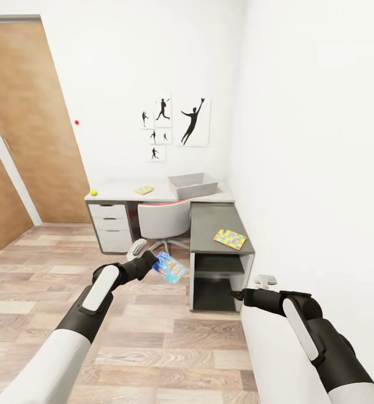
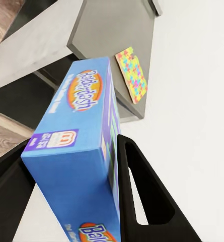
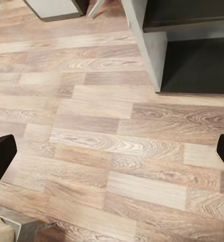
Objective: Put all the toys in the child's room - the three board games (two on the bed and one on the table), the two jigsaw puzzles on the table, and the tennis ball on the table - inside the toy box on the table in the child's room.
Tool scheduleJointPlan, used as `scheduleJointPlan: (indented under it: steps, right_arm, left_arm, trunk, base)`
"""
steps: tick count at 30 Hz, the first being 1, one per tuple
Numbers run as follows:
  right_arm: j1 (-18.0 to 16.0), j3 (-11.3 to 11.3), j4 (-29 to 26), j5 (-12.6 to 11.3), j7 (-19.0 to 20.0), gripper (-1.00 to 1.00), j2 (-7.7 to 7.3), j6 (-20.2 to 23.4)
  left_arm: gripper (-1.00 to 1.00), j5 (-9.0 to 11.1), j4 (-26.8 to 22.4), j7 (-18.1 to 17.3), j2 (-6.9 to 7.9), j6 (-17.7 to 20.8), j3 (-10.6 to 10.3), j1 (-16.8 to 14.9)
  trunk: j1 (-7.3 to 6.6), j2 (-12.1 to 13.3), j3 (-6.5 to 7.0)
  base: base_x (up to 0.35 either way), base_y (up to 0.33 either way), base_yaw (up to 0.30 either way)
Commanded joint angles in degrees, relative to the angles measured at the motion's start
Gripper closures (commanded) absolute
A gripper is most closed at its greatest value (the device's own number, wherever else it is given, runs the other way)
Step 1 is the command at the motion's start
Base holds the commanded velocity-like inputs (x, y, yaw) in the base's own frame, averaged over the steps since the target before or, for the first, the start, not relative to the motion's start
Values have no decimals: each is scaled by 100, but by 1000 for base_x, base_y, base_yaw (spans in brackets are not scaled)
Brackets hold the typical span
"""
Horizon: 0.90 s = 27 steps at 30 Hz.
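Above wood-plank floor (image 1: 170, 348), left gripper (image 1: 153, 264) clamping blue board game (image 1: 169, 267), long axis pointing toward table (image 1: 220, 219); right gripper (image 3: 112, 151) jaws spread, holding nothing.

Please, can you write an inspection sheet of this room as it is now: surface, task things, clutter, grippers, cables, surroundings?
Surface: pale grey L-shaped desk against the corner walls.
Job's things: light grey rectangular toy box on the desk; small yellow-green tennis ball at its far end; multicoloured flat jigsaw puzzle on the near wing, another by the box; blue cardboard board game box in the left gripper.
Clutter: white swivel chair under the desk.
Grippers: left gripper shut on the box; right gripper open, empty.
Cables: nothing seen.
Surroundings: wood-plank floor, wooden door, black silhouette pictures.
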Motion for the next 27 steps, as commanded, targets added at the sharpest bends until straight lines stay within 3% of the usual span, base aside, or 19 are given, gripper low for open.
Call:
scheduleJointPlan:
  steps: [1, 18, 27]
  right_arm:
    - [-5, 4, -4, 32, 33, -100, -4, 18]
    - [-2, 43, -4, 32, 33, -100, -5, 17]
    - [-2, 82, -4, 32, 33, -100, -1, 14]
  left_arm:
    - [100, 67, -9, 54, -1, 7, -1, -5]
    - [100, 67, -9, 46, 0, 7, 4, 4]
    - [100, 67, -9, 46, 0, 7, 7, 5]
  trunk:
    - [7, -13, -13]
    - [7, -13, -13]
    - [7, -13, -13]
  base:
    - [277, -161, 0]
    - [278, -155, 0]
    - [95, -41, 0]
